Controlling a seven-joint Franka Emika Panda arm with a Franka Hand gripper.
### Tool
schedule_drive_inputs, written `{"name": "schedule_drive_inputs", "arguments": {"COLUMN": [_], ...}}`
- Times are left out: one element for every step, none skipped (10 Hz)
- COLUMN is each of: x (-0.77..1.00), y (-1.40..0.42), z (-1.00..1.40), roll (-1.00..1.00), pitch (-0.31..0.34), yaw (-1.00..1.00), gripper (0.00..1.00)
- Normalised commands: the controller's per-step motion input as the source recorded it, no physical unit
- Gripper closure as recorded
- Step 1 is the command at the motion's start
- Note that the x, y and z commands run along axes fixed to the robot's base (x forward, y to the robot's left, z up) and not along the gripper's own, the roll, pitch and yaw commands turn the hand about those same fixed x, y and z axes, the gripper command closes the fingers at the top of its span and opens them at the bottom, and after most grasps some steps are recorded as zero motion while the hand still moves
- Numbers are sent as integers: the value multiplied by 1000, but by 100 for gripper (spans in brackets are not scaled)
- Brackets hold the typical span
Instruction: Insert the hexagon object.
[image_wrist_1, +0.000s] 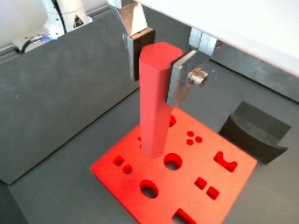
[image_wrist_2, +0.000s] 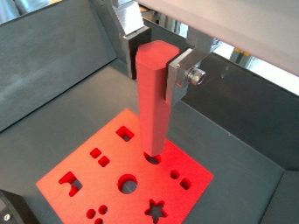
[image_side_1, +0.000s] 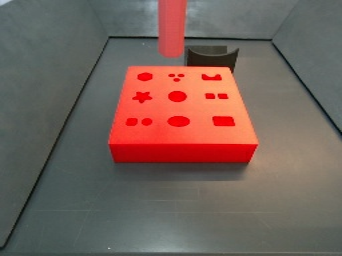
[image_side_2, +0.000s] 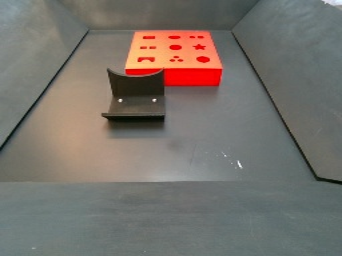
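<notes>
I see the gripper (image_wrist_1: 160, 63) clamped on the top of the hexagon object (image_wrist_1: 156, 105), holding it upright above the red block (image_wrist_1: 176, 175), its silver fingers (image_wrist_2: 183, 72) pressed against the rod's sides in both wrist views. In a wrist view its lower end (image_wrist_2: 153, 149) seems to hover over a hole, though I can't tell if it touches. The fixture (image_side_2: 134, 96) stands on the floor, apart from the block.

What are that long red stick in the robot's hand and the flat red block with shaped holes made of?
The long red-pink hexagon rod, clamped upright in the hand above the block, looks like matte plastic: uniform colour, soft sheen, possibly 3D-printed. The flat red block with shaped holes looks the same: even red, crisp cut-outs, no metallic glare. The hand's fingers look like brushed metal.
</notes>
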Motion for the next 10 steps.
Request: {"name": "schedule_drive_inputs", "arguments": {"x": [0,0,-17,0,-6,-123,-160,-111,-106,-120], "y": [0,-20,151,691,743,886,800,634,620,489], "z": [0,-40,-83,117,3,0,0,-40,-69,-251], "roll": [0,0,56,-246,-187,-29,0,80,94,51], "pitch": [-10,-10,0,-24,-77,-4,0,17,17,0], "yaw": [0,0,-34,154,249,257,357,457,463,643], "gripper": [100,100,100,100,100,100,100,100,100,100]}}
